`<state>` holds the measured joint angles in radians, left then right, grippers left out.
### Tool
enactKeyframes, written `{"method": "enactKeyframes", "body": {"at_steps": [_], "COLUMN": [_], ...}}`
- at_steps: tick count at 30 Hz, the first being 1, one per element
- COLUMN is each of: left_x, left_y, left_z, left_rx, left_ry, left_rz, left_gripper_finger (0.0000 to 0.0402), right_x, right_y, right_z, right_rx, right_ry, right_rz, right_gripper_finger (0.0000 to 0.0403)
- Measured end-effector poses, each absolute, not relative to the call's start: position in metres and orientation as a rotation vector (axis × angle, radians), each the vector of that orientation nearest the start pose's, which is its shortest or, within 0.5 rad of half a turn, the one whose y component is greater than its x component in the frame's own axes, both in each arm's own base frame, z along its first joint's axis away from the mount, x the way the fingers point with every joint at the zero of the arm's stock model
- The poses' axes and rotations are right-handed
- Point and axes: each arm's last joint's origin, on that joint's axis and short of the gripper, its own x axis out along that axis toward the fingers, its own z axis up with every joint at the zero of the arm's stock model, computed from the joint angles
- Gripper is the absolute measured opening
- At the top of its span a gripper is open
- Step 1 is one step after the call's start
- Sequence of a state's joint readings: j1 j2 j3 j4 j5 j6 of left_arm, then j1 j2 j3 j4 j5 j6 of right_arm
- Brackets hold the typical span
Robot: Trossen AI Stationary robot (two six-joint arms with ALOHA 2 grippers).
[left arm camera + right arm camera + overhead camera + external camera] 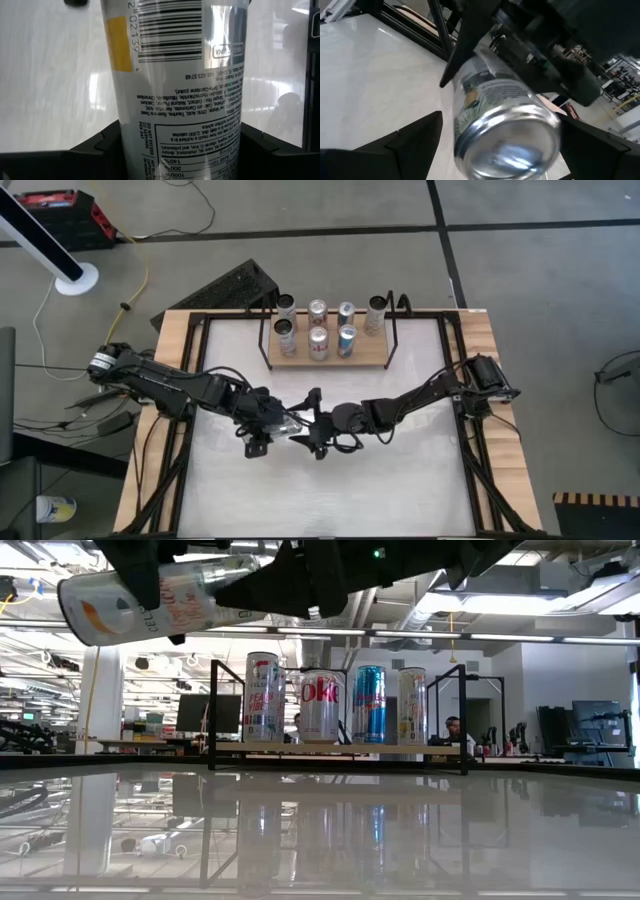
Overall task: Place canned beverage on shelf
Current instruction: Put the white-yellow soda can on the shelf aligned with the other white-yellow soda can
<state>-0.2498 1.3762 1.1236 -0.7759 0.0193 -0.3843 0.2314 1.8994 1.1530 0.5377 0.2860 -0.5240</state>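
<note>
A: Where is the can [150, 602]?

B: In the air over the middle of the worktop [400, 480], lying on its side. The left tool [283, 420] grips it around the body; the wrist view shows its fingers [100, 150] pressed to either side of the label.

A: And the right tool [318, 423]?

B: Wide open and holding nothing. One end of the can sits between its spread fingers [410, 137], so this looks like a handover, probably so the right arm can stand the can upright.

A: The shelf [330, 360]?

B: At the far edge, centre. Seven cans [318, 705] stand there in two rows; the one gap is at the right end of the near row, likely where this one belongs.

A: The surface?

B: Glossy white, edged in light wood, mirroring the shelf and cans.

A: The room?

B: An open workshop with ceiling strip lights, monitors, and a person seated beyond the shelf.
</note>
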Motion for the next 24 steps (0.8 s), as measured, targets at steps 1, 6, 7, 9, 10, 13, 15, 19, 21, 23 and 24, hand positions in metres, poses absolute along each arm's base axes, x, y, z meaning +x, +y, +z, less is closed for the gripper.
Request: {"method": "enactKeyframes", "body": {"at_steps": [1,6,7,9,10,13,15,19,21,23,24], "left_x": [0.2631,0.2654,0.2649,0.2650,0.2650,0.2652,0.2651,0.2651,0.2651,0.2652,0.2652], "left_y": [-0.0677,-0.0681,-0.0680,-0.0681,-0.0682,-0.0682,-0.0682,-0.0684,-0.0686,-0.0687,-0.0686], "left_z": [0.2769,0.2784,0.2781,0.2781,0.2782,0.2783,0.2782,0.2782,0.2781,0.2780,0.2780], "left_rx": [-0.225,-0.210,-0.208,-0.207,-0.206,-0.207,-0.207,-0.208,-0.205,-0.201,-0.200], "left_ry": [1.047,1.018,1.023,1.022,1.021,1.019,1.020,1.021,1.022,1.021,1.021], "left_rz": [-0.050,-0.063,-0.061,-0.064,-0.062,-0.063,-0.063,-0.067,-0.075,-0.075,-0.075], "left_gripper_finger": [0.0228,0.0228,0.0228,0.0228,0.0228,0.0228,0.0228,0.0228,0.0228,0.0228,0.0228], "right_x": [0.4102,0.4109,0.4109,0.4108,0.4108,0.4108,0.4110,0.4107,0.4107,0.4106,0.4105], "right_y": [0.0883,0.0897,0.0900,0.0904,0.0904,0.0904,0.0890,0.0879,0.0879,0.0879,0.0879], "right_z": [0.2110,0.2113,0.2115,0.2115,0.2115,0.2113,0.2109,0.2089,0.2089,0.2085,0.2081], "right_rx": [-0.575,-0.564,-0.562,-0.561,-0.561,-0.561,-0.551,-0.546,-0.552,-0.561,-0.561], "right_ry": [0.210,0.179,0.176,0.174,0.174,0.177,0.182,0.204,0.208,0.215,0.219], "right_rz": [0.000,0.055,0.064,0.067,0.067,0.068,0.065,0.067,0.069,0.072,0.073], "right_gripper_finger": [0.0391,0.0391,0.0391,0.0391,0.0390,0.0380,0.0367,0.0323,0.0296,0.0282,0.0282]}}
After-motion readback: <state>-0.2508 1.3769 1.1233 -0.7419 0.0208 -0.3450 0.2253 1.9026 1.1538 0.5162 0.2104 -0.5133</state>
